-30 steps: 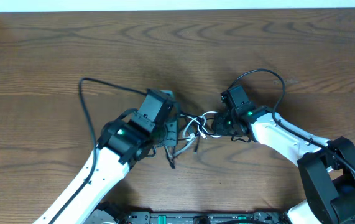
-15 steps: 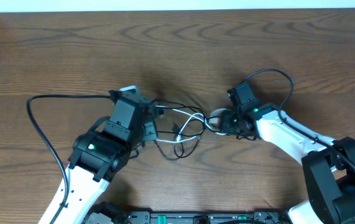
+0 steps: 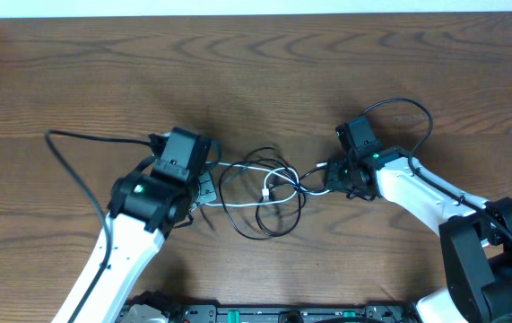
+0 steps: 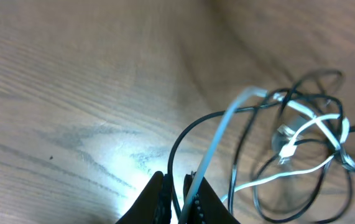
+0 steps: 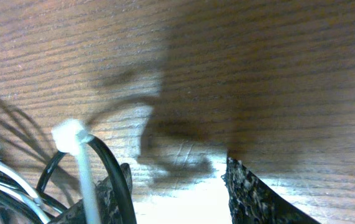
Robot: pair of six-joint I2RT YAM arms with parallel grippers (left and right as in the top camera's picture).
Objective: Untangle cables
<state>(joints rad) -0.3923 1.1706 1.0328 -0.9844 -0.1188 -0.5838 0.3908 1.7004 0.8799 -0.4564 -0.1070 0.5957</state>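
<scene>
Wood-grain brown bench (image 3: 256, 72), both arms reaching in at the middle. A tangle of thin black and white cables (image 3: 266, 190) lies on the bench between the two grippers. It is spread out as loose overlapping loops, and the largest black loop sags toward the near edge.

Left gripper (image 3: 207, 184) sits at the left end of the tangle. In the wrist view the left gripper (image 4: 178, 186) has its fingers nearly together, with a thin white cable (image 4: 222, 134) pinched between them, so it is closed on the cable. The cable runs from the fingers toward the knot of loops at the right of that view. A small white plug (image 4: 286, 147) sits in the middle of that knot.

Right gripper (image 3: 330, 176) is at the right end of the tangle. In the wrist view the right gripper (image 5: 177, 167) jaws stand apart, with bare bench wood between them and nothing clamped. Black strands curve past the inner side of one finger (image 5: 106, 199); cannot tell whether they touch it. A white strip with a lumpy head (image 5: 71, 135) stands just beside those strands; cable tie or plug, cannot tell which.

Thick black arm wire (image 3: 78, 175) arcs out to the left of the left arm. Second arm wire (image 3: 402, 100) loops above the right wrist. Both are apart from the tangle.
</scene>
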